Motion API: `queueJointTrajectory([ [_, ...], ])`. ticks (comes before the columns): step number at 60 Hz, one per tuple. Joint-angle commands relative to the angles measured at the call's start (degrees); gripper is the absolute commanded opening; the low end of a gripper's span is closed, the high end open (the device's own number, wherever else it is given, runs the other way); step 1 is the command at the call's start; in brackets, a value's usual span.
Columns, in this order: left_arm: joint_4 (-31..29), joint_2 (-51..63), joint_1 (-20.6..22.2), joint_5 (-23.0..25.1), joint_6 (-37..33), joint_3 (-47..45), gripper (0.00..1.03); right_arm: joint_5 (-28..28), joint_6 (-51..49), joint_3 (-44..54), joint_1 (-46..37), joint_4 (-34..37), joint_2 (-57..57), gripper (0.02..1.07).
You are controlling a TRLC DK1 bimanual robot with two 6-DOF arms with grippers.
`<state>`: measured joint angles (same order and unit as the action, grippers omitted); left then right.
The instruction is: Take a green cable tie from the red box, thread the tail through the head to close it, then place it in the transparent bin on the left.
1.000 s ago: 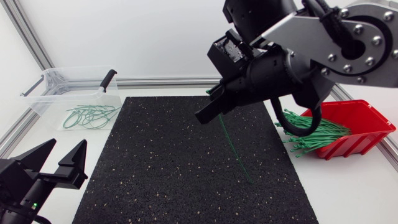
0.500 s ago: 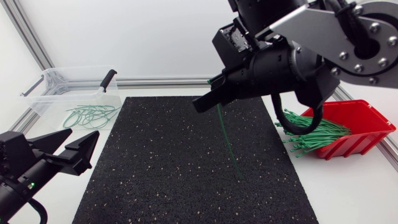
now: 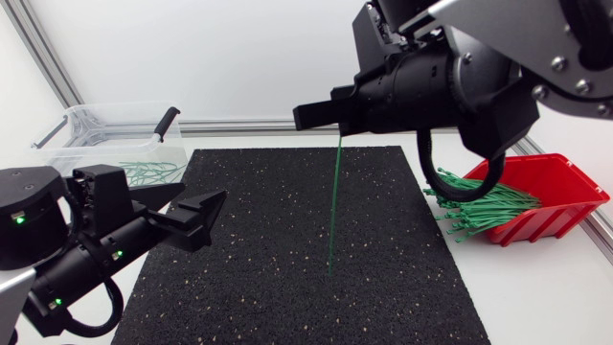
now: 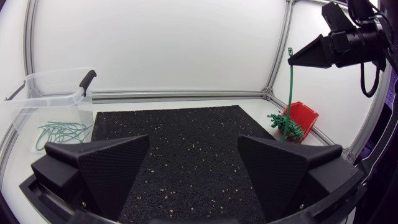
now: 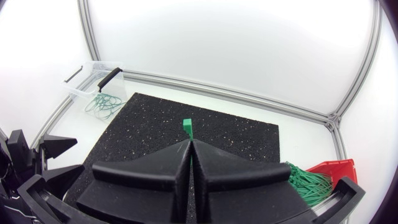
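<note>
Above mat (image 3: 268, 240), right jaws pinching tie (image 3: 332, 211) (head (image 5: 187, 126) seen only wrist-side), left jaws apart

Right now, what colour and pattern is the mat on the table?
The mat is black with small pale speckles, clearest in the head view.

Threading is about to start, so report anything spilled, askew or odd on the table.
One thing: the loose green cable ties spill out of the red box, their ends fanning over its low edge onto the white table. The tie in the right gripper hangs straight; nothing else stands out.
</note>
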<state>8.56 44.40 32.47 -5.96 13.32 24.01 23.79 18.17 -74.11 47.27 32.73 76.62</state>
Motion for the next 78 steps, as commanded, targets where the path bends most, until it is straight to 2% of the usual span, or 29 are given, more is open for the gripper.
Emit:
queueJointTrajectory([
  [1,2.0,4.3,3.2,-1.5,2.2,3.4,0.99,1.6,3.8,-1.6,0.6,0.1,1.2,0.08],
  [11,5.6,11.5,9.8,-4.9,2.3,6.5,0.99,2.6,6.9,-1.5,0.6,-0.1,1.7,0.08],
  [20,6.1,16.5,13.8,-6.6,3.1,10.7,0.99,3.2,9.3,-1.9,0.5,0.1,3.2,0.08],
  [33,10.2,24.2,19.3,-9.1,3.1,15.2,0.99,2.9,11.7,-2.5,0.4,0.5,3.5,0.08],
  [51,10.7,30.7,22.1,-9.6,3.2,20.6,0.99,1.5,15.0,-4.6,-1.2,5.1,5.6,0.08],
  [78,11.1,33.3,25.0,-12.4,3.2,21.6,0.98,-0.1,17.2,-6.0,-1.0,5.9,6.9,0.08],
])
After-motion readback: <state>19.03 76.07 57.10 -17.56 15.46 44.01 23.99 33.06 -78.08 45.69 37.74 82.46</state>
